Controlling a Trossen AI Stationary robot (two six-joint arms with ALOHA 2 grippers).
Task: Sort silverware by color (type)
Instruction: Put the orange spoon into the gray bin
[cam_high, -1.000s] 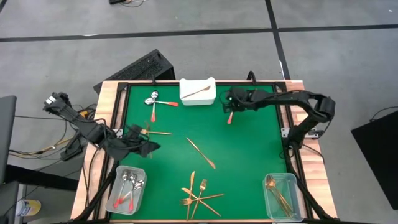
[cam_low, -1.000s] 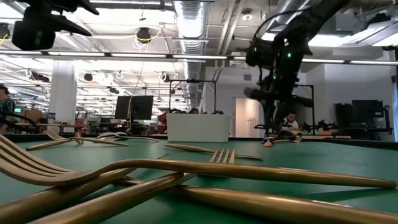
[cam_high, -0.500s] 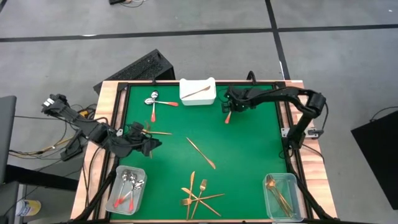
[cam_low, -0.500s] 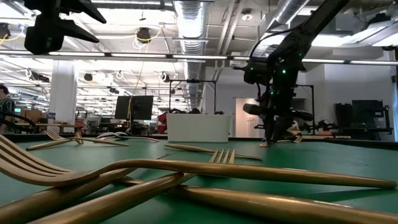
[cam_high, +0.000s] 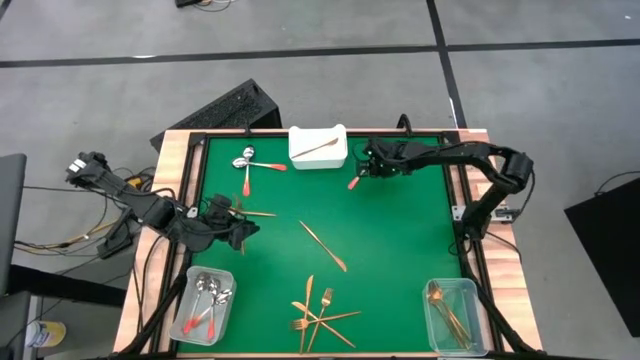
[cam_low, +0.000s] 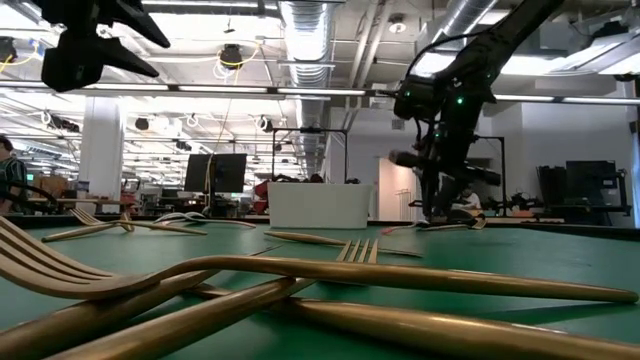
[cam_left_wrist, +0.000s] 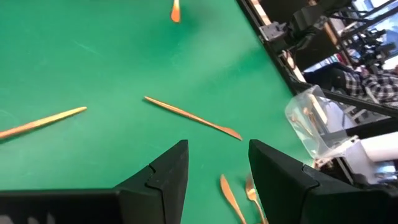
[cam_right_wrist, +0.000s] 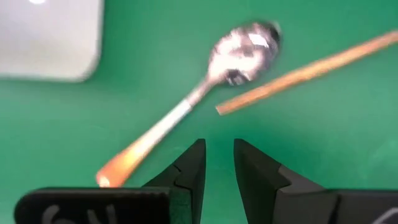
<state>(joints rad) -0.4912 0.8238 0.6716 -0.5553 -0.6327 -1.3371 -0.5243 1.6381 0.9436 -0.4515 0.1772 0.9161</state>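
A spoon (cam_right_wrist: 205, 81) with a silver bowl and a red handle lies flat on the green mat near the white tray (cam_high: 318, 147). A copper piece (cam_right_wrist: 311, 67) lies beside its bowl. My right gripper (cam_right_wrist: 219, 155) hovers just over the spoon's handle (cam_high: 353, 182), pointing steeply down. It is open by a narrow gap with nothing between the fingers. My left gripper (cam_left_wrist: 217, 165) hangs open above the mat at the table's left side (cam_high: 235, 226), with a gold knife (cam_left_wrist: 193, 117) ahead of it.
Two more red-handled spoons (cam_high: 247, 160) lie at the far left. A gold knife (cam_high: 323, 245) lies mid-mat, and crossed gold forks and knives (cam_high: 318, 315) lie near the front edge. Clear bins stand at the near left (cam_high: 205, 300) and near right (cam_high: 450, 312).
The red-handled spoon below my right gripper has turned about on the mat. Its handle end has swung toward the table's left while the bowl stayed under the gripper.
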